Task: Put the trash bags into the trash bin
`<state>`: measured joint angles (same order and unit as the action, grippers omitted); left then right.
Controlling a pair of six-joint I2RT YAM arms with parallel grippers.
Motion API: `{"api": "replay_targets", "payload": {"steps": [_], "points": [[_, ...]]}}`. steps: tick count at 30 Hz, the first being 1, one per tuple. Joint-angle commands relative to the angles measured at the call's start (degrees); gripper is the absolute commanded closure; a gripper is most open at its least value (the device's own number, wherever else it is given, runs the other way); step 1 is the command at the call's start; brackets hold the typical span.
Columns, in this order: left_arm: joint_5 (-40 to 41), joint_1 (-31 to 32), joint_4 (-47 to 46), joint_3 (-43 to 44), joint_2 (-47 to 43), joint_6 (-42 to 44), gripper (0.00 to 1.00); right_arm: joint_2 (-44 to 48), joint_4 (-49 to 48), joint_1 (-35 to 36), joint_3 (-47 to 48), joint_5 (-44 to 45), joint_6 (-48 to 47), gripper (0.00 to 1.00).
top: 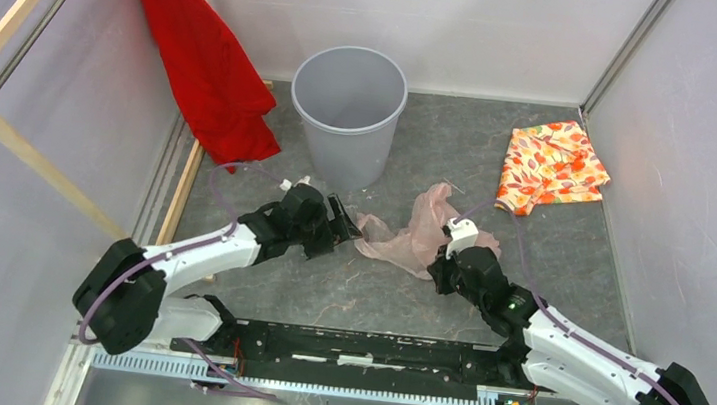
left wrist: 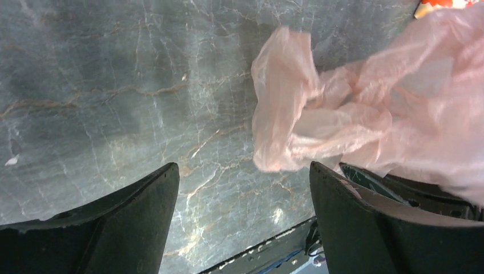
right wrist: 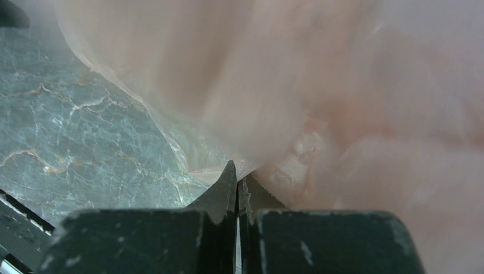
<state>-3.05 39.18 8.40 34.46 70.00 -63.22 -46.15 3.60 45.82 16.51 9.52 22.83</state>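
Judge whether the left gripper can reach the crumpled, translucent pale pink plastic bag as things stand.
Probably yes: the open left gripper faces the pink bag across bare grey marbled tabletop, nothing between; the right gripper pinches its far side.

A: What's carrying everything?

B: A grey marbled tabletop (top: 345, 292) with pale veins, filling the middle of the overhead view.

A: And what's on it?

B: A round light grey trash bin (top: 345, 151) stands upright at upper centre. Just below it, mid-frame, a crumpled pale pink trash bag (top: 412, 233) lies on the stone, close to the bin's base; I can't tell if they touch. An orange floral folded cloth (top: 551, 166) lies flat at upper right, well apart from both. A black rail (top: 369, 349) runs along the bottom edge.
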Motion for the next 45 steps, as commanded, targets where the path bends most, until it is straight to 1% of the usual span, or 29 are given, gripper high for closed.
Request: {"api": "replay_targets", "payload": {"steps": [1, 4, 8, 11, 14, 18, 21, 23, 24, 25, 27, 28, 29, 30, 32, 34, 37, 42, 45], "points": [[1.3, -0.4, -2.8, 5.7, 4.5, 6.3, 0.10, 0.7, 1.1, 0.7, -0.9, 0.6, 2.0, 1.00], [1.0, -0.5, -2.2, 8.4, 8.3, 11.9, 0.12, 1.1, 2.9, 1.0, -1.5, 1.0, 3.5, 1.00], [-2.4, -0.4, -1.2, 12.1, 13.4, 18.1, 0.17, 1.8, 4.7, 1.1, -2.6, 2.0, 5.2, 1.00], [-4.2, -0.4, 0.1, 13.4, 15.7, 20.7, 0.21, 1.9, 5.6, 1.1, -2.7, 2.6, 5.4, 1.00], [-6.0, -0.3, -0.8, 13.1, 16.6, 22.1, 0.24, 1.8, 5.9, 1.1, -2.8, 2.8, 5.4, 1.00], [-9.4, -0.1, -0.8, 14.3, 20.0, 23.3, 0.33, 1.8, 7.1, 1.1, -2.4, 3.6, 5.4, 1.00], [-10.3, 0.5, -1.0, 14.3, 21.1, 23.3, 0.42, 1.8, 8.1, 1.1, -1.8, 4.4, 5.2, 1.00], [-11.0, 0.6, -1.2, 14.2, 21.2, 23.1, 0.55, 1.7, 8.9, 1.1, -1.1, 4.9, 5.0, 0.99], [-11.2, 0.6, -1.2, 14.1, 21.1, 23.0, 0.68, 1.6, 9.2, 1.1, -0.5, 5.1, 4.8, 0.96], [-11.1, 0.6, -0.9, 14.1, 20.6, 22.9, 0.78, 1.4, 9.8, 1.1, 0.1, 5.2, 4.5, 0.93], [-9.2, 0.7, 0.4, 14.3, 18.8, 23.0, 0.93, 1.2, 11.3, 1.1, 2.1, 5.6, 3.9, 0.82], [-7.4, 0.6, 1.3, 14.5, 17.4, 23.1, 0.97, 1.3, 12.3, 1.2, 3.4, 5.8, 3.3, 0.75], [-5.4, 0.6, 2.1, 14.5, 15.8, 23.2, 0.98, 1.3, 13.2, 1.1, 4.6, 6.0, 2.9, 0.69], [-3.2, 0.6, 2.9, 14.4, 14.0, 23.3, 0.98, 1.5, 14.2, 1.2, 6.1, 6.4, 2.2, 0.60], [1.5, 0.6, 4.7, 14.4, 9.6, 23.9, 0.98, 1.9, 16.4, 1.2, 9.2, 7.1, 1.1, 0.49], [6.7, 0.5, 6.2, 14.3, 5.7, 24.6, 0.98, 2.4, 18.9, 1.2, 12.8, 8.0, 0.2, 0.40], [10.5, 0.6, 7.9, 14.5, 2.1, 26.3, 0.98, 3.0, 22.0, 1.2, 17.0, 8.6, -0.9, 0.30], [13.1, 0.6, 9.9, 14.4, -1.3, 27.9, 0.98, 4.2, 26.8, 1.2, 23.7, 9.1, -1.6, 0.18], [13.7, 0.5, 11.1, 14.3, -2.5, 28.8, 0.98, 4.4, 29.2, 1.2, 27.0, 11.7, -1.3, 0.11]]}}
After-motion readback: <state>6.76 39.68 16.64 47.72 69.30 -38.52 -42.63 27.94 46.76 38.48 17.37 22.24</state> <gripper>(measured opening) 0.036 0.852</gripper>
